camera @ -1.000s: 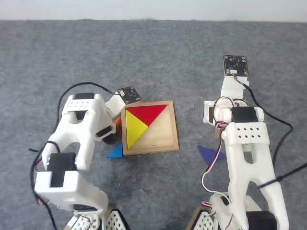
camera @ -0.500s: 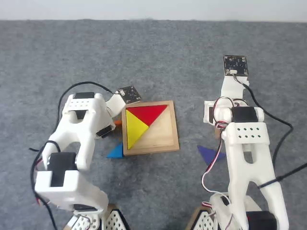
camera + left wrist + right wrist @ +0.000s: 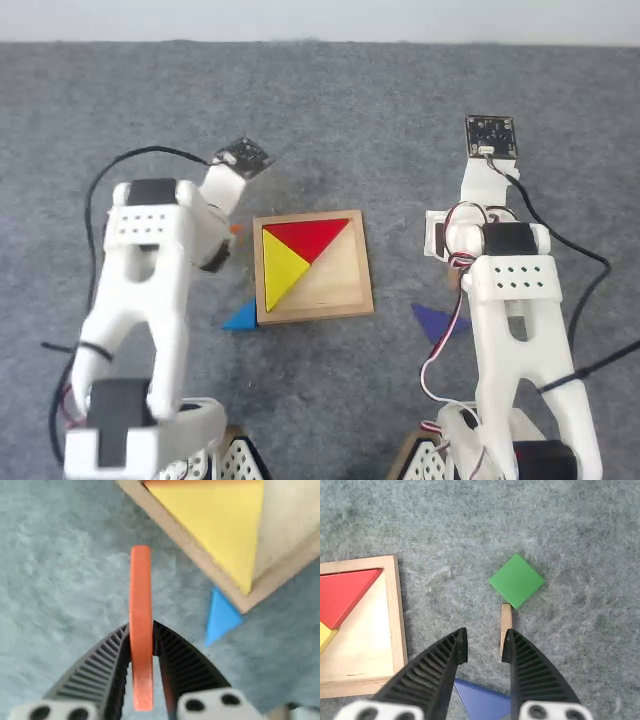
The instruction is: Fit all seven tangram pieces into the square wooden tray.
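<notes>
Orange piece (image 3: 140, 580) clamped in L tool (image 3: 141, 629), raised higher vs prev, beside tray (image 3: 366, 262); R tool (image 3: 484, 639) apart, unmoved.

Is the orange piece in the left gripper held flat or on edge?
On edge. The left gripper clamps the orange piece by its flat sides; its thin edge points at the wrist camera.

Find the tray (image 3: 366, 265) on the table (image 3: 350, 120) between the arms, holding a far triangle (image 3: 305, 237) and a left triangle (image 3: 280, 270) edge to edge, with a small triangle (image 3: 240, 318) at its near-left corner, a loose triangle (image 3: 435, 322), square piece (image 3: 517, 580) and thin piece (image 3: 505, 627) on its right, and a held piece (image 3: 140, 580) on edge in the left gripper (image 3: 141, 626) on its left.
</notes>
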Tool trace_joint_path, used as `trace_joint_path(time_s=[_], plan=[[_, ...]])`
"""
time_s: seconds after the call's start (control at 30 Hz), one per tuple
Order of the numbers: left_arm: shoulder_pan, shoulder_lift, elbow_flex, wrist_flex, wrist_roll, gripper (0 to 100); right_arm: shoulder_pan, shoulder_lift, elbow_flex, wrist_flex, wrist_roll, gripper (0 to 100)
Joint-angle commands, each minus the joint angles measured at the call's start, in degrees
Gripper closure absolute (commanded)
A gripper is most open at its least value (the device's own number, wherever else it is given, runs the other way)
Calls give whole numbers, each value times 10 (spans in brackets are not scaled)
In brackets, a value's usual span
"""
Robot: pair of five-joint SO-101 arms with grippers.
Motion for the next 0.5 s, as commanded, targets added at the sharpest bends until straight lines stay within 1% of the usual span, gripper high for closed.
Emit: trace_joint_path(time_s=[0.0,0.1,0.17,0.23,0.33,0.4,0.47], plan=[[89,-78,19,-2,214,978,5,-28,-4,-11,6,876],[164,-81,36,-56,330,978,9,-28,-4,-11,6,876],[206,-68,51,-113,374,978,9,-28,-4,-11,6,876],[236,-39,58,-162,406,978,9,-28,-4,-11,6,876],[258,35,38,-218,445,978,9,-28,-4,-11,5,876],[266,93,5,-224,463,979,9,-28,-4,-11,6,876],[273,136,-36,-217,467,986,9,-28,-4,-11,6,876]])
